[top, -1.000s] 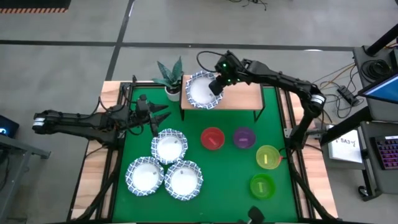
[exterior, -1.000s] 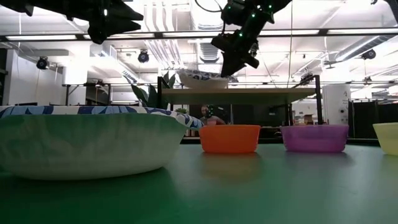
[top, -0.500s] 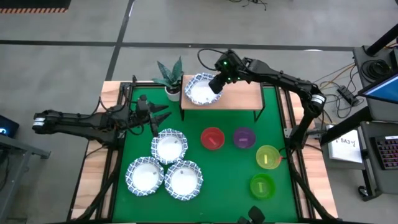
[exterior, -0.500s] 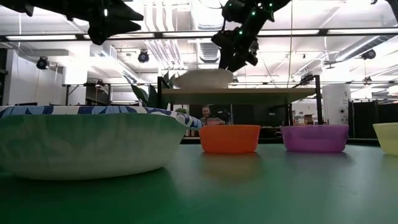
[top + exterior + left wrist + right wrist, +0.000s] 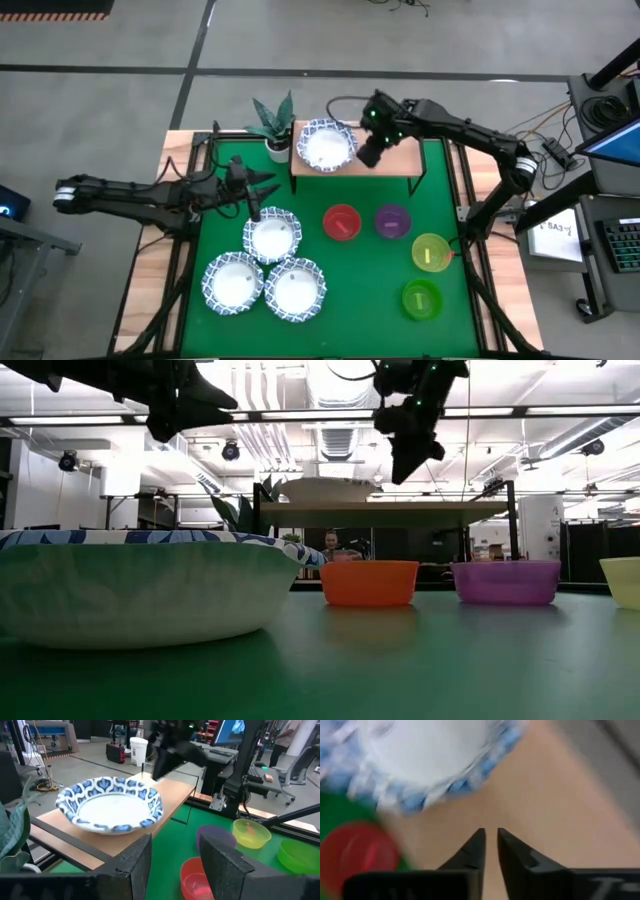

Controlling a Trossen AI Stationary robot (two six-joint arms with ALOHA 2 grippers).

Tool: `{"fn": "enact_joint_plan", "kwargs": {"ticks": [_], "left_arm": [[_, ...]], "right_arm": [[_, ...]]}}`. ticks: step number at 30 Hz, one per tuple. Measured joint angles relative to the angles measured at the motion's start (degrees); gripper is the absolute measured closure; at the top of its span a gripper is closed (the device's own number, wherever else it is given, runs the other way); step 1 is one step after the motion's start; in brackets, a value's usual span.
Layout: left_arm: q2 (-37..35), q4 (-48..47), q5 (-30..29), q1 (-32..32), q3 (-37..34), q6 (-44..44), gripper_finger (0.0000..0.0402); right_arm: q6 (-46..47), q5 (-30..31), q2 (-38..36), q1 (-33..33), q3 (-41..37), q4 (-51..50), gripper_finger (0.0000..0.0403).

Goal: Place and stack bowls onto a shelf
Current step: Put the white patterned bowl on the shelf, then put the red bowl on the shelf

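Observation:
One wide blue-rimmed white bowl rests on its base on the left end of the light wood shelf. My right gripper hovers over the shelf board just right of that bowl, with a narrow gap between its fingers. My left gripper is open in the air above the mat, by the farthest of three wide bowls.
The red, purple, yellow and green small bowls sit on the green mat, right of the wide bowls. A potted plant stands at the shelf's left end. The shelf's middle and right end are bare.
The bowl on the shelf went from tilted to flat on the board's left end. My right gripper then came away from the bowl's rim and moved toward the table's right along the shelf. My left gripper shifted slightly toward the right and down.

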Motion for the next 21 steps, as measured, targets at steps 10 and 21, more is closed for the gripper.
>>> {"fn": "enact_joint_plan", "kwargs": {"ticks": [10, 21], "left_arm": [[1.4, 0.5, 0.0, 0.0, 0.0, -0.8, 0.0253], [1.3, 0.6, 0.0, 0.0, 0.2, -0.8, 0.0253]], "right_arm": [[-0.7, -11.4, -0.1, 5.4, -9.3, 17.6, 0.039], [1.8, -5.3, -0.2, 5.6, -11.0, 25.9, 0.039]]}}
